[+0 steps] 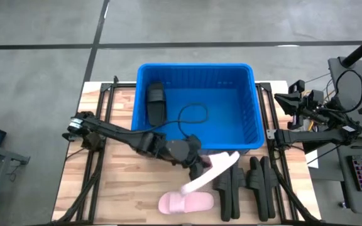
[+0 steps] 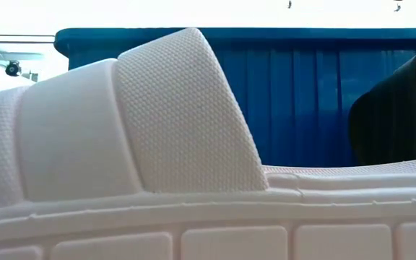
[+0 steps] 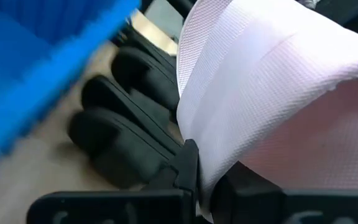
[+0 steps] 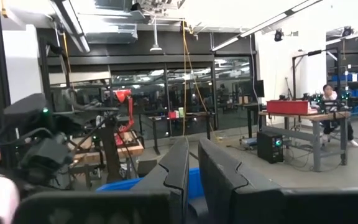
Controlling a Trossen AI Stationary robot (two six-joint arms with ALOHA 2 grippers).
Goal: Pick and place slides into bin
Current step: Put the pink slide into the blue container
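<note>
Left gripper (image 1: 201, 168) is clenched on a pale pink slide (image 1: 211, 174), lifted just in front of the bin (image 1: 197, 108). It looks light, flexible foam; the strap or sole edge seems the best hold. Right gripper (image 4: 191, 171) is closed, empty, parked at the table's right.

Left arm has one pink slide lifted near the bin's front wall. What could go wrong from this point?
The left gripper pinches the pink slide by its strap, so the long free end may swing or slip out. That slide sits close to the bin front wall and could catch the rim on the way in. The black slides lie just beside it and might get knocked. The right gripper waits, shut, off to the side.
</note>
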